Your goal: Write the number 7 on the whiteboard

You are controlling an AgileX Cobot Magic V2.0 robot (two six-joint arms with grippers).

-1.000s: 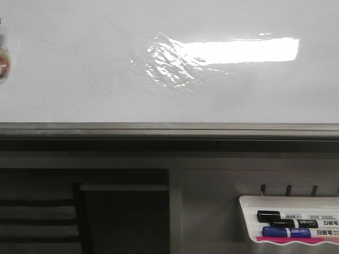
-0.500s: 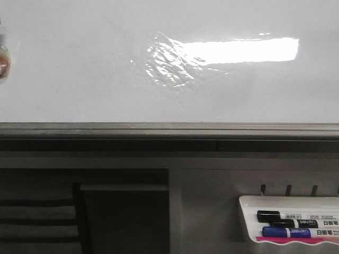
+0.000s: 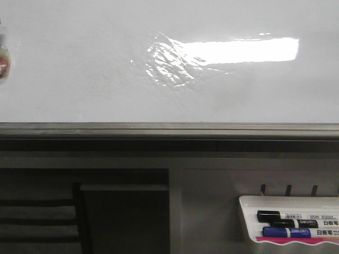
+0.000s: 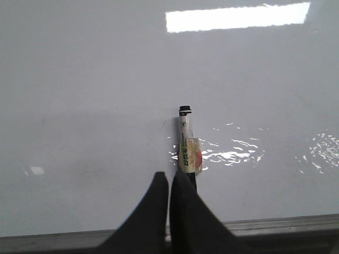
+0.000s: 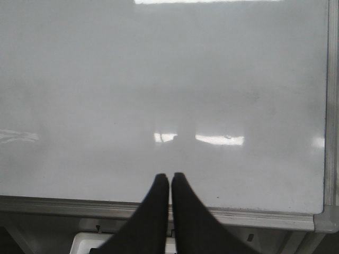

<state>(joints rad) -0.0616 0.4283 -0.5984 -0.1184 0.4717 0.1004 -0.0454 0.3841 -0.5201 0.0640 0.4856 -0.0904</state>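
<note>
The whiteboard (image 3: 79, 69) fills the upper half of the front view, with a bright rectangular glare, a wrinkled film patch (image 3: 167, 63) and a grey edge rail (image 3: 169, 128). My left gripper (image 4: 169, 177) is shut and empty; a black marker (image 4: 186, 143) with a yellow-red label is on the board (image 4: 79, 79) just beyond its fingers. A bit of that marker shows at the front view's left edge (image 3: 3, 59). My right gripper (image 5: 170, 177) is shut and empty over the board's lower edge (image 5: 159, 69). No number 7 shows on the board.
A small white marker tray (image 3: 249, 203) hangs below the board at the right, holding a black marker (image 3: 286, 217) and a blue marker (image 3: 286, 232). It also shows under my right gripper (image 5: 85, 241). A dark shelf opening (image 3: 122, 217) lies below the rail.
Nothing has visibly changed.
</note>
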